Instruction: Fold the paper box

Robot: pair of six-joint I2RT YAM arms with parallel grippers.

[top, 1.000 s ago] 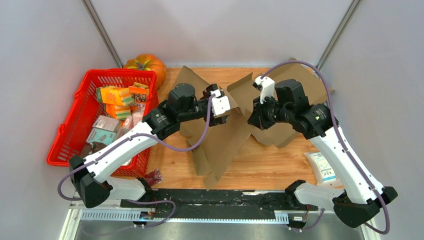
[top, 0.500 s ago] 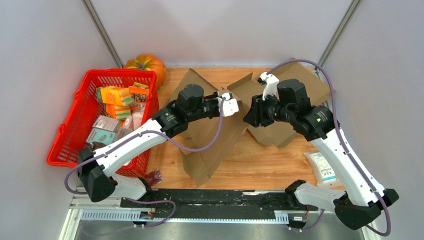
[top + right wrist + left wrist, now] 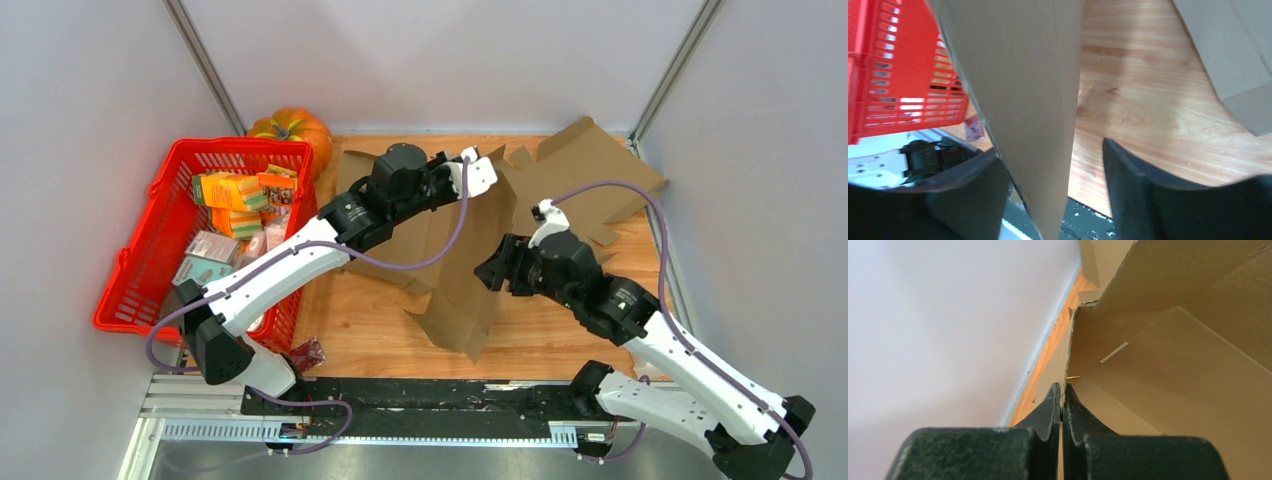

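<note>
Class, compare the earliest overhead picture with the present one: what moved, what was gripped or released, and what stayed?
The left gripper closed on an edge of the paper box and carried it toward the far side. The right gripper let go, opened and drew back toward the near edge. The red basket and pumpkin stayed put.

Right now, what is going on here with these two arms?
Two robot arms are working on a paper box, which is loose brown cardboard, not yet formed. The left fingers are pinched shut on the edge of one panel and hold it raised. The right fingers stand open on either side of another panel, not gripping it.
</note>
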